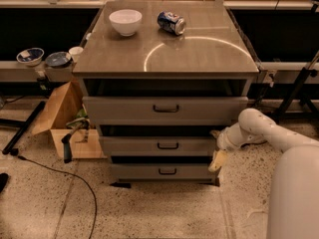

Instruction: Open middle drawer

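Judging from how things lie, I have barely begun. The wide, shallow grey middle drawer (pixel 130 146) sits second of three in the front of the grey metal cabinet (pixel 90 86). Its face looks close to flush with the stack, so I read it as not yet pulled out. Its small dark bar handle (pixel 168 145) at the centre of the front is untouched. My end effector (pixel 216 162) hangs at the cabinet's right edge, level with that drawer's right end and well away from the handle. It is wide open and just starting to close, and it holds nothing that I can see. Left to do, as I see it: take hold of the drawer front's right edge, and draw the front towards me.

On the cabinet's smooth grey worktop (pixel 199 54) a white ceramic bowl (pixel 125 21) stands near the back left. A blue drink can (pixel 171 22) lies on its side just right of the bowl, and a curved streak of light crosses the surface. Left of the cabinet an open brown cardboard box (pixel 60 114) rests on the speckled stone floor (pixel 164 210), and a thin black cable (pixel 52 172) trails across the floor in front of it. A low shelf (pixel 20 72) behind the box carries small dishes.
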`<state>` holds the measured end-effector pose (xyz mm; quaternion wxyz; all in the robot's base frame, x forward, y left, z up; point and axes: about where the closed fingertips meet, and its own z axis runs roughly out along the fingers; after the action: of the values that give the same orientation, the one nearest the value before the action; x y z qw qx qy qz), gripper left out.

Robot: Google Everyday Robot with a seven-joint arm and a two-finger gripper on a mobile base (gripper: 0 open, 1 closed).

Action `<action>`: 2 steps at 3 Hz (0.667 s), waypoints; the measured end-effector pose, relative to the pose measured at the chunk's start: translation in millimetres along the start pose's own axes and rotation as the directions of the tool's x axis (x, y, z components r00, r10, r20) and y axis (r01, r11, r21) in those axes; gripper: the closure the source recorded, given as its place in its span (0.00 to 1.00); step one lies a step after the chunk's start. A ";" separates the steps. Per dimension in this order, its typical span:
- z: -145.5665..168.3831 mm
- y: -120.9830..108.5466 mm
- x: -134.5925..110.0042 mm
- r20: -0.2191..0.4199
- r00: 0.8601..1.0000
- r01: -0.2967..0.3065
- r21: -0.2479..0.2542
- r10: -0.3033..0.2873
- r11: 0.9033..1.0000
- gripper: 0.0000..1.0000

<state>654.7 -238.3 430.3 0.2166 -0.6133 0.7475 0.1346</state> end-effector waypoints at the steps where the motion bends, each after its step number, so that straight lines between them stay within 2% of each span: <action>1: 5.3 5.0 4.4 0.004 1.000 -0.007 -0.017 0.007 1.000 0.18; 2: 5.5 5.2 4.5 0.004 1.000 -0.007 -0.018 0.007 1.000 0.42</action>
<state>649.9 -238.5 423.0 0.2123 -0.6123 0.7480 0.1432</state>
